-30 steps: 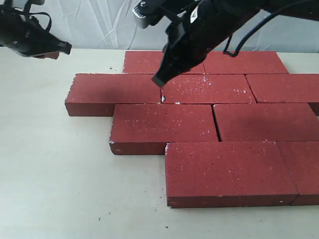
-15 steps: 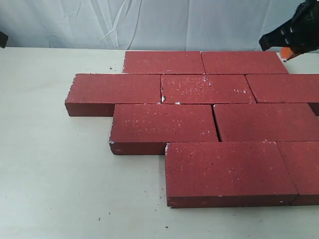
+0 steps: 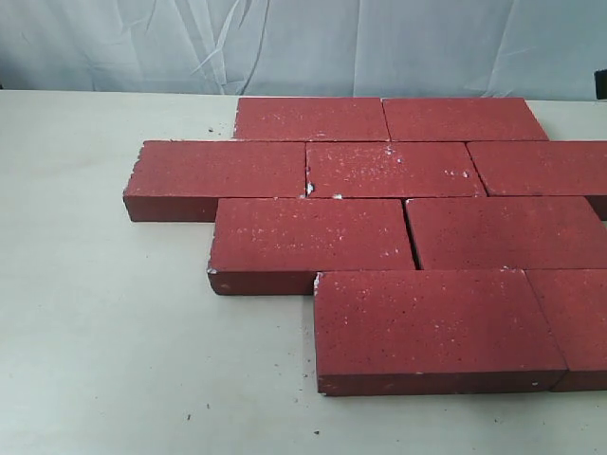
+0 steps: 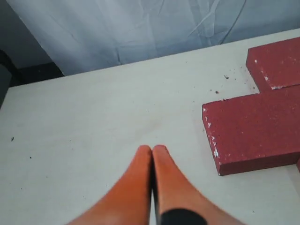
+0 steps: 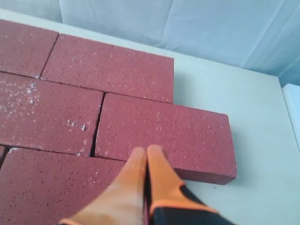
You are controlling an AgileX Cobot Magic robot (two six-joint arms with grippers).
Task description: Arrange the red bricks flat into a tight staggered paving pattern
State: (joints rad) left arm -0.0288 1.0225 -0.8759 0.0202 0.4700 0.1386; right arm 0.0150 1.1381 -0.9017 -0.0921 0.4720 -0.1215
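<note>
left tool (image 4: 152, 151) and right tool (image 5: 146, 151) both clenched, empty; red bricks (image 5: 159, 131) look near-tight, so leave them as they are, lifting both tools away.

The left gripper (image 4: 152, 150) is closed, its two orange fingers pressed together along their length. The right gripper (image 5: 146, 151) is closed too, with its orange fingers touching at the tips.
</note>
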